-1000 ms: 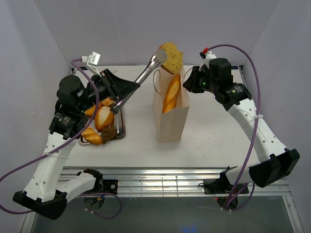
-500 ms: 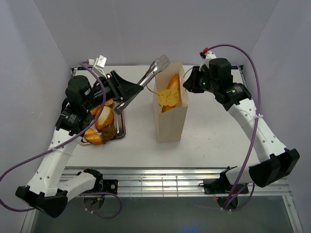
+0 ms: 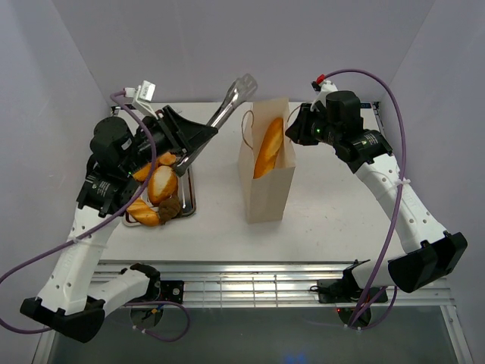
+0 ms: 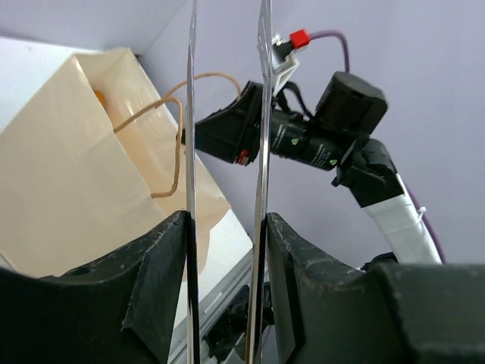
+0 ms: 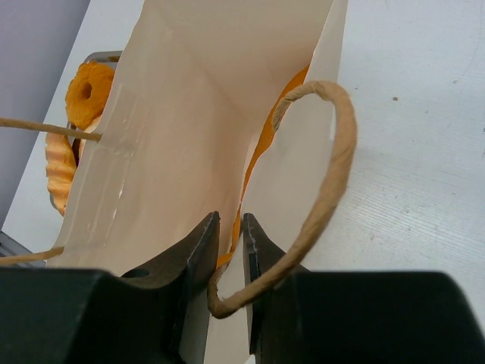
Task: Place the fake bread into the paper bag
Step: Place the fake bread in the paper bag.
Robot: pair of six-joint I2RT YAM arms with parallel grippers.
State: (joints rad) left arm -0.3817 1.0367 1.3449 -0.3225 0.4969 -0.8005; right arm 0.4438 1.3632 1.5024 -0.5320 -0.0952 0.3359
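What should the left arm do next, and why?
Probably lower the tongs to the tray and close them on another bread piece. The tongs, held in the left jaws, hang empty up beside the bag. Several pieces lie in the tray, and only a baguette shows in the bag. The right jaws pinch the bag's wall, so its mouth stands open.

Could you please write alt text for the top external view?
The left gripper holds empty silver tongs raised beside an upright paper bag containing a baguette, while the right gripper pinches the bag's rim. Bread pieces lie on a steel tray.
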